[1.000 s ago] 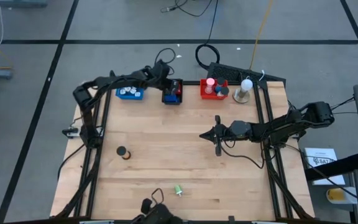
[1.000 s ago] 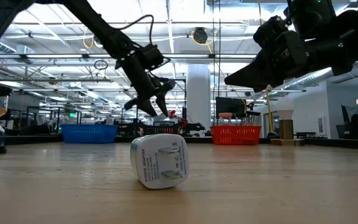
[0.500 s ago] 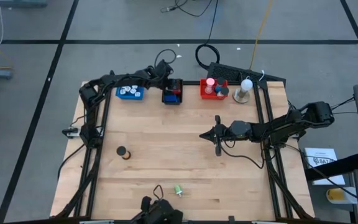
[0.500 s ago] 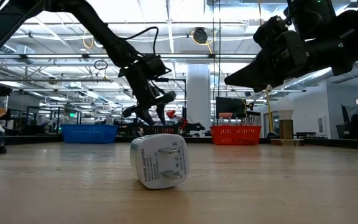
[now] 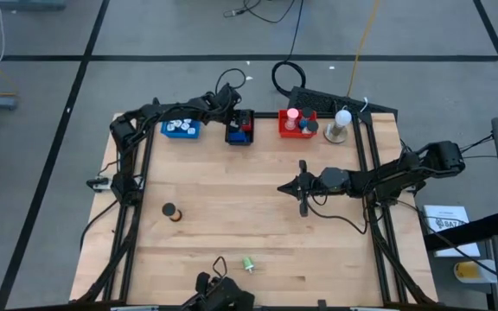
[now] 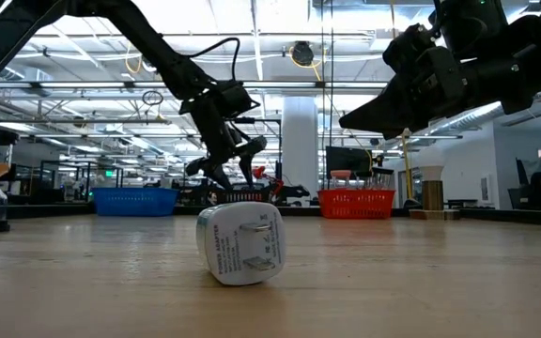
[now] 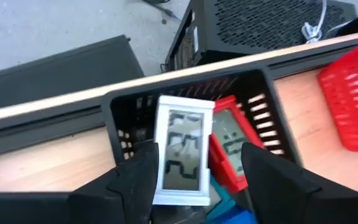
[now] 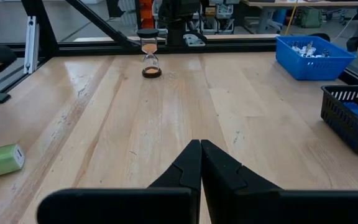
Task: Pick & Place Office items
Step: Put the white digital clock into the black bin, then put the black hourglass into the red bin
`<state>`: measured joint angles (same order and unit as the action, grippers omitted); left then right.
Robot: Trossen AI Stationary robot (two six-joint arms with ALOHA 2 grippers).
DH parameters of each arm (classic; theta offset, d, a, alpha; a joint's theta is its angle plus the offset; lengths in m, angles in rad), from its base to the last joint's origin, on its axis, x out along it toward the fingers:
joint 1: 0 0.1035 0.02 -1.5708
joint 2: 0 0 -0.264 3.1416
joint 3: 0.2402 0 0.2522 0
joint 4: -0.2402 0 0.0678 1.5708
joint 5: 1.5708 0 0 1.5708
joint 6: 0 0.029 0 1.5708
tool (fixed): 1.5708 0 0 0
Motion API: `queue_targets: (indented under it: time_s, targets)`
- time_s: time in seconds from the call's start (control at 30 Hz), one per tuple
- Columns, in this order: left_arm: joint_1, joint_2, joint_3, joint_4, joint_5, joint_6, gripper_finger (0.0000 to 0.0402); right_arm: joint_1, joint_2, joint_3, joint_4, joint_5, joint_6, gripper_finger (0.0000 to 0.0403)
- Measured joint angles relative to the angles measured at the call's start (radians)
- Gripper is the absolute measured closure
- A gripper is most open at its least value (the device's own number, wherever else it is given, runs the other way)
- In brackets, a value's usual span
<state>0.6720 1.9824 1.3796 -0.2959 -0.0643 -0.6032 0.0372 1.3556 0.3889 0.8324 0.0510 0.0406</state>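
I'm holding my left hand point(image 7: 194, 171) over the black tray point(image 7: 120, 102), fingers spread, the white clock point(image 7: 182, 149) lying between them inside it — my right hand point(image 8: 201, 163), pressed together, is waiting mid-worktop point(image 5: 232, 207).

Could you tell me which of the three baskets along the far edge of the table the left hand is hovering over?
The black basket, the middle one, between the blue basket and the red basket. The left hand hangs open above a white digital clock in it.

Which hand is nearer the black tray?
Left. The left hand hangs right over the black tray at the table's back edge; the right hand waits mid-table, well clear of it.
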Motion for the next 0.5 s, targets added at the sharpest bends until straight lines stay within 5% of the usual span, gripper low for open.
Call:
queue_targets:
  time_s: [0.2,0.5]
  targets:
    - [0.001,-0.07,0.001,-0.056,0.011,0.103,0.0193,0.0,0.0,0.0,-0.008,0.0,0.0,0.0403]
    - [-0.142,-0.31,-0.024,-0.275,-0.139,0.412,0.0325,0.0,0.0,-0.01,-0.014,0.002,0.0,0.0403]
